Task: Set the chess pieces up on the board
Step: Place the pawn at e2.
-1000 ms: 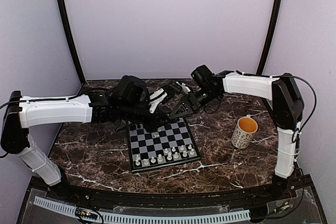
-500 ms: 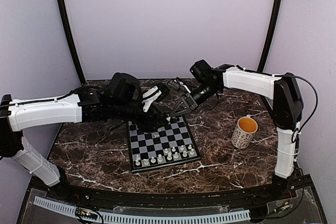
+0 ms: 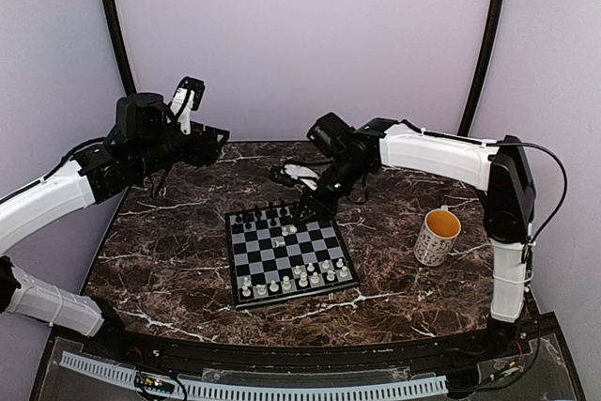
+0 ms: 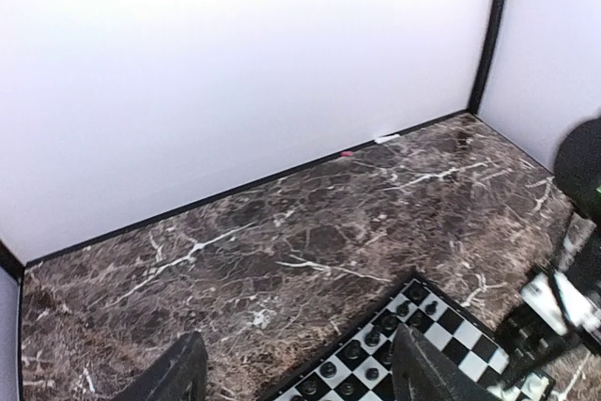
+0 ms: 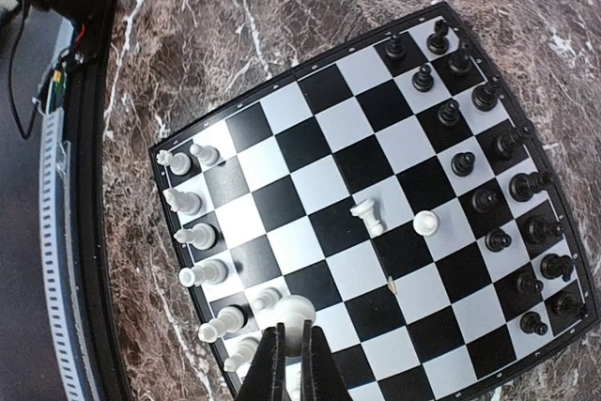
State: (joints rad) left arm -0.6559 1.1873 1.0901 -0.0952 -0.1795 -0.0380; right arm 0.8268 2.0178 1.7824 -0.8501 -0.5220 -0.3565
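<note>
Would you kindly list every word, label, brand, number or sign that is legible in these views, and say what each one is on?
No text can be read in any view.
On the mug: a fine dark pattern on its side, too small to tell whether it is lettering.
On the board: tiny pale specks along its border, too small to read as letters or numbers.
</note>
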